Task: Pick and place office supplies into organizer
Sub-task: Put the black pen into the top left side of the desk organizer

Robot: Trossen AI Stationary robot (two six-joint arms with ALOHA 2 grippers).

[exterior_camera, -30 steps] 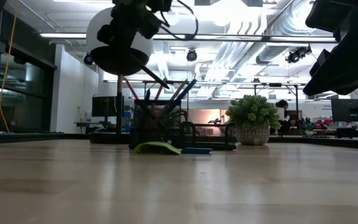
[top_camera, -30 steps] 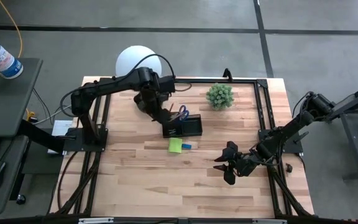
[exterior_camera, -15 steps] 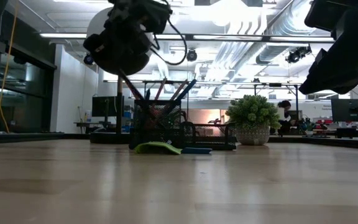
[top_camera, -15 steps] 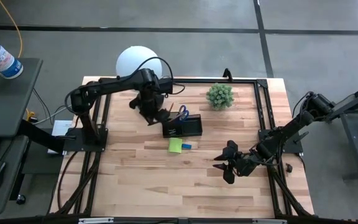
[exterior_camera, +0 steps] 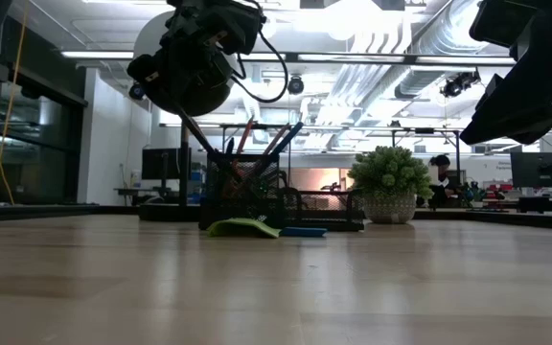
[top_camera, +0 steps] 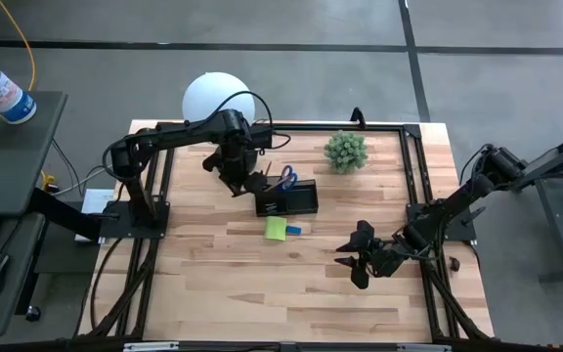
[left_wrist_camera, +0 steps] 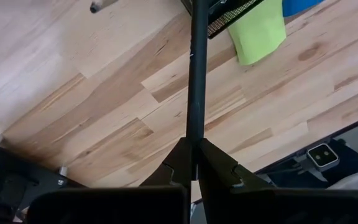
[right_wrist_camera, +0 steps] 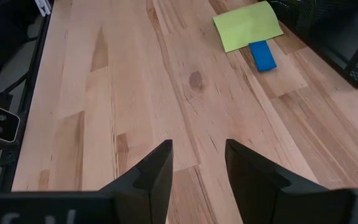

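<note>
Dark pen point(left_wrist_camera: 195, 74) clamped in your left gripper point(left_wrist_camera: 196, 163) over the organizer point(top_camera: 287, 198), your right gripper point(right_wrist_camera: 196, 163) parted above bare table point(right_wrist_camera: 135, 93).

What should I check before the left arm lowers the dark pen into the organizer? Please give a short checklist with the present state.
1. Left gripper shut on the dark pen: ok.
2. Pen tip over the organizer: ok.
3. Free room among the pens already standing inside: cannot tell.
4. Right gripper well away from the organizer, jaws open and empty: ok.
5. Sticky-note pad and blue block already inside: not ok, both lie on the table.
</note>
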